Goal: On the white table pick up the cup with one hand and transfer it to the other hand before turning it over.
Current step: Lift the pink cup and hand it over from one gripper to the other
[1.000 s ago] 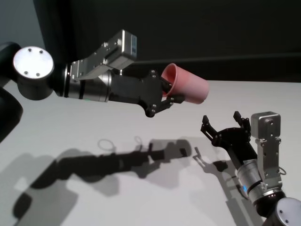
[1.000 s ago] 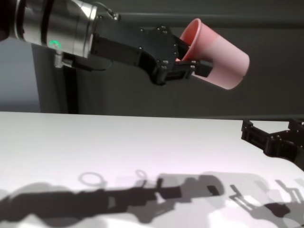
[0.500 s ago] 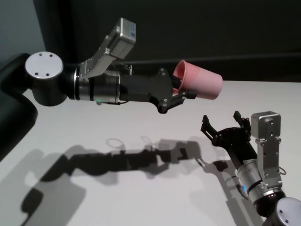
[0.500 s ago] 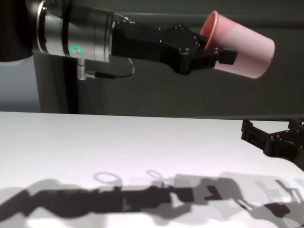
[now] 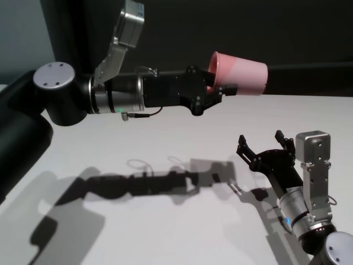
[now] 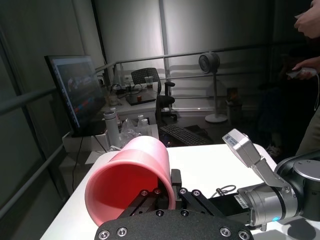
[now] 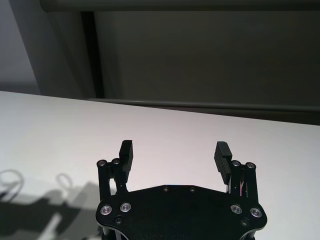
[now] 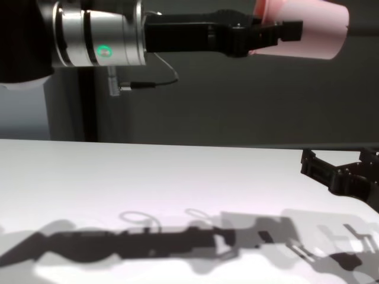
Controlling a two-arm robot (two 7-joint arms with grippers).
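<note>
My left gripper (image 5: 220, 91) is shut on the rim of the pink cup (image 5: 242, 73) and holds it high above the white table (image 5: 138, 149), lying on its side with the base pointing right. The cup also shows in the chest view (image 8: 311, 26) and in the left wrist view (image 6: 127, 180), with one finger inside the rim and one outside. My right gripper (image 5: 263, 148) is open and empty, low over the table at the right, below and right of the cup. It also shows in the right wrist view (image 7: 174, 154) and the chest view (image 8: 340, 165).
The arms cast dark shadows (image 5: 138, 185) across the middle of the table. A dark wall (image 5: 248, 33) stands behind the table's far edge. In the left wrist view a monitor (image 6: 75, 95), a desk and a fan (image 6: 207, 62) show beyond the table.
My left arm has lifted the cup higher and moved it to the right, levelling it toward horizontal. The right gripper has stayed where it was, open.
</note>
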